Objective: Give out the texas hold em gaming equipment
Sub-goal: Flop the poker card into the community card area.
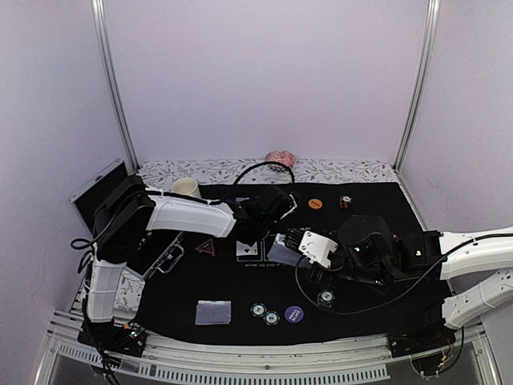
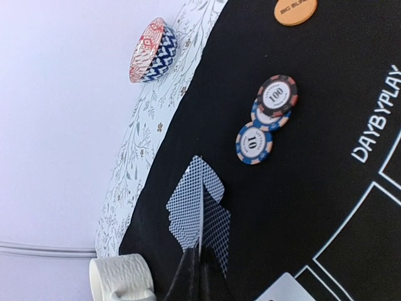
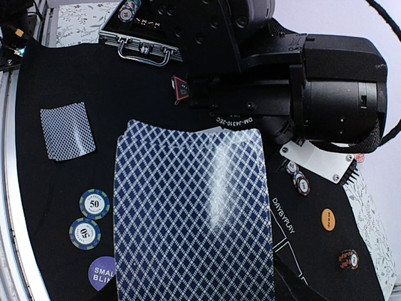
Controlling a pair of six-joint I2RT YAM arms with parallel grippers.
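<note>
The right pincer (image 1: 295, 245) holds the deck (image 3: 194, 213) over the middle of the mat (image 1: 160, 309). Cards are light, thin, slick and bendy: best slid off the top and pinched at a short edge. The left pincer (image 2: 197, 276) is closed tight above two face-down cards (image 2: 216, 229); whether it pinches one is unclear.

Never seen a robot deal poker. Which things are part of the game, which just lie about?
Game: blue-grey playing cards, striped poker chips, orange round button, purple round button, red-outlined black triangle.
Lying about: cream ribbed mug, pink patterned dish.
</note>
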